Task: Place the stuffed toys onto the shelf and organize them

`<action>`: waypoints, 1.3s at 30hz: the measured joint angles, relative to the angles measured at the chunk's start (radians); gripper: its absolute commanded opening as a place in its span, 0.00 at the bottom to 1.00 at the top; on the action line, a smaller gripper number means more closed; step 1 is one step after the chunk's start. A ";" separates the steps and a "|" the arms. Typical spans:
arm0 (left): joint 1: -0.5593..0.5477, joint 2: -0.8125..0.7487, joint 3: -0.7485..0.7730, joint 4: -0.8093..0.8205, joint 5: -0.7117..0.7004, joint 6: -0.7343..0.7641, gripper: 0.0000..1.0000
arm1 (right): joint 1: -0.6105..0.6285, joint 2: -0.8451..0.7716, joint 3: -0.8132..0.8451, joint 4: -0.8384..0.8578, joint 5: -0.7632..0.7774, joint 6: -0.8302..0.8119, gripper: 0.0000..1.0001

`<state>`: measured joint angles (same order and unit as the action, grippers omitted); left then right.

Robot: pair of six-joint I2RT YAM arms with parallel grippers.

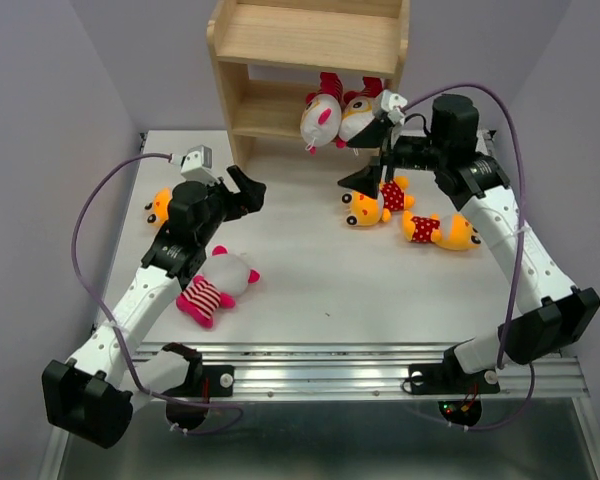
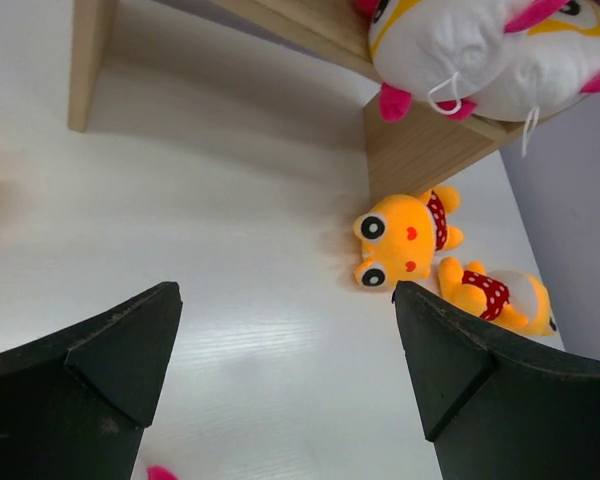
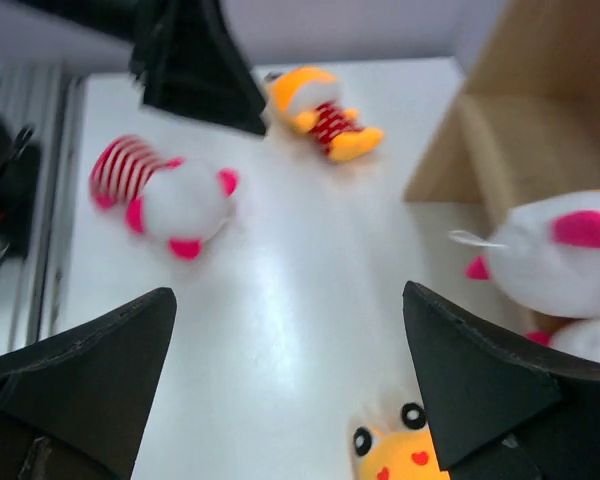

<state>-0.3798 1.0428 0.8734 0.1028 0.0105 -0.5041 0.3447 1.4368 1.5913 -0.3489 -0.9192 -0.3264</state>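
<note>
1. White counter (image 1: 310, 270): carries the shelf at its far edge and four loose plush dolls.
2. Light-wood shelf (image 1: 310, 40): open tiers. On the lower board sit the left shelved doll (image 1: 320, 122) and the right shelved doll (image 1: 358, 120), both white-headed with striped bodies. Their heads touch and hang over the front edge.
3. Left arm (image 1: 145, 295) and right arm (image 1: 510, 240): both reach from the near edge toward the shelf.
4. Right fingers (image 3: 288, 292): apart and holding nothing, just in front of the lower tier.
5. Left fingers (image 2: 285, 290): apart and holding nothing, over mid-counter and facing the shelf.
6. Striped doll (image 1: 220, 285): lies just beside the left arm, on the base side of the left fingers. Its long axis is diagonal, with the white head far-right and the striped body near-left.
7. Central yellow doll (image 1: 372, 205): lies just beneath the right fingers, with its long axis across the counter, head to the left and dotted shirt to the right.
8. Right yellow doll (image 1: 440, 230): lies just beside the central one, close to the right arm.
9. Left yellow doll (image 1: 160, 207): partly hidden behind the left arm.
10. Reading: two of the six dolls are shelved. The right arm is the nearer for the central yellow doll. In the right wrist view the doll lies on the wrist side of the fingertips, so a pick probably needs a small draw-back and a descent. The fingers would then close across the doll's short axis.
</note>
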 measured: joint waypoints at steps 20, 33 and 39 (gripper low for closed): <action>0.000 0.145 -0.037 -0.692 -0.204 -0.298 0.64 | 0.206 0.134 -0.150 -0.553 -0.019 -0.494 1.00; 0.002 0.215 -0.138 -0.535 -0.082 -0.245 0.00 | 0.206 0.108 -0.169 -0.534 -0.008 -0.491 1.00; -0.023 0.047 -0.162 -0.359 0.127 -0.210 0.00 | 0.206 0.111 -0.154 -0.543 -0.020 -0.484 1.00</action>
<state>-0.4026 1.0893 0.7116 -0.2562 0.1371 -0.7139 0.5507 1.5482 1.4376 -0.8921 -0.9390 -0.8104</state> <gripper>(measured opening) 0.037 0.998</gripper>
